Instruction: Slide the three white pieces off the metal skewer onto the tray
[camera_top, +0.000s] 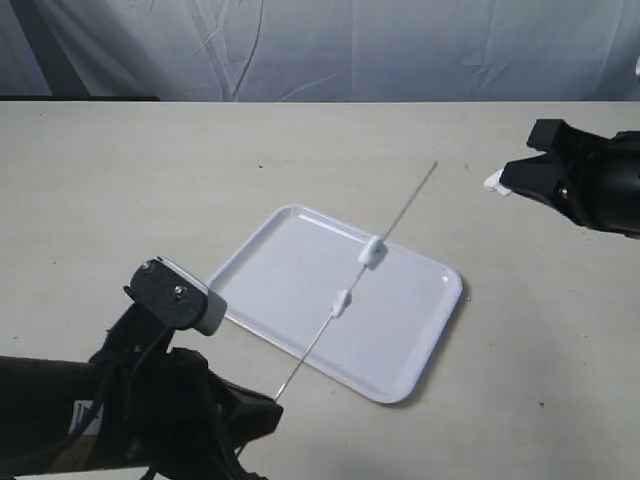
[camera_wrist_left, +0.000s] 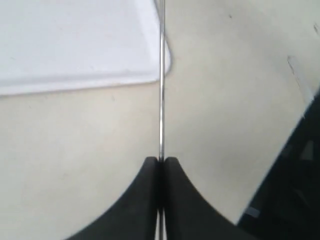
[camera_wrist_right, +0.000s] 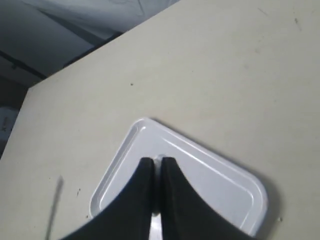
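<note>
Cannot see most of either arm in the exterior view. Right arm cropped at the 3 o'clock edge, showing only the right claw (camera_top: 505, 180) and wrist; left arm cropped at 7 o'clock. Left wrist view catches only the near stretch of the metal skewer (camera_wrist_left: 161, 100) before the frame cuts it off. In the right wrist view, cannot tell whether the pale sliver between the fingers is a piece or the tray (camera_wrist_right: 215, 165) behind.

Find bare table (camera_top: 150, 180) all round the tray, widest toward 9 and 12 o'clock, with backdrop cloth (camera_top: 350, 50) beyond the far edge. Trace the skewer on a line from 7 to 1 o'clock across the tray's right half, both ends overhanging the rim. Cannot judge its height above the tray.

Count two on the rod over the tray, set apart: upper piece (camera_top: 372, 252) and lower piece (camera_top: 341, 302). Spot the third piece (camera_top: 493, 182) off the rod, well clear of the tray toward 2 o'clock.

Record the left claw (camera_top: 272, 404) as pinched tight on the skewer's near end. Record the right claw as narrow, almost closed, gripping the third piece at its tip.
</note>
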